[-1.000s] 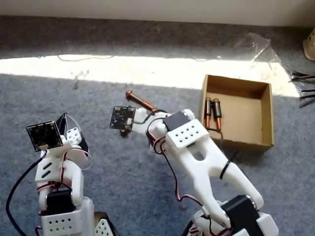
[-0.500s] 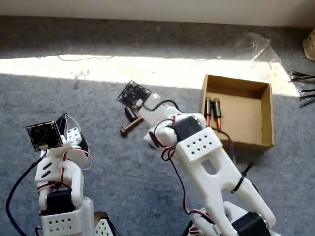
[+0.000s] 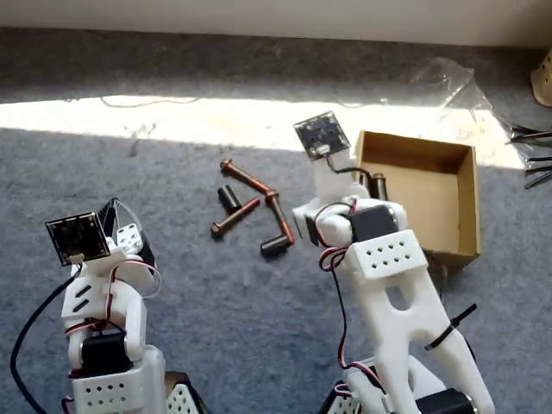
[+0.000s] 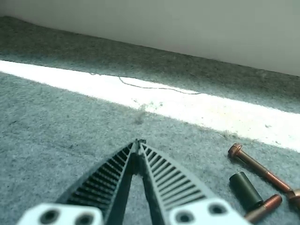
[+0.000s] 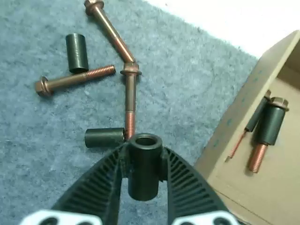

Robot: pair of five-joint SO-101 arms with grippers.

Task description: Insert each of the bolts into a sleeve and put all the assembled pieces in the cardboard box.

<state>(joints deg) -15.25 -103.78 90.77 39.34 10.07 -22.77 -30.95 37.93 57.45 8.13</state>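
Observation:
My right gripper is shut on a dark sleeve, held upright above the grey carpet beside the cardboard box. Below it lie three loose copper bolts and two loose sleeves. Inside the box rests an assembled bolt and sleeve, with a second one partly hidden by the wall. In the high view the right arm stands at the near left corner of the box. My left gripper is shut and empty, low over the carpet, left of the bolts.
A sunlit strip crosses the carpet beyond the parts. Crumpled clear plastic and dark tools lie at the far right. The left arm stands at the near left.
The right arm has swung from over the bolt pile rightward to the box's left side, carrying a sleeve. The loose bolts and sleeves are now uncovered. The left arm has not moved.

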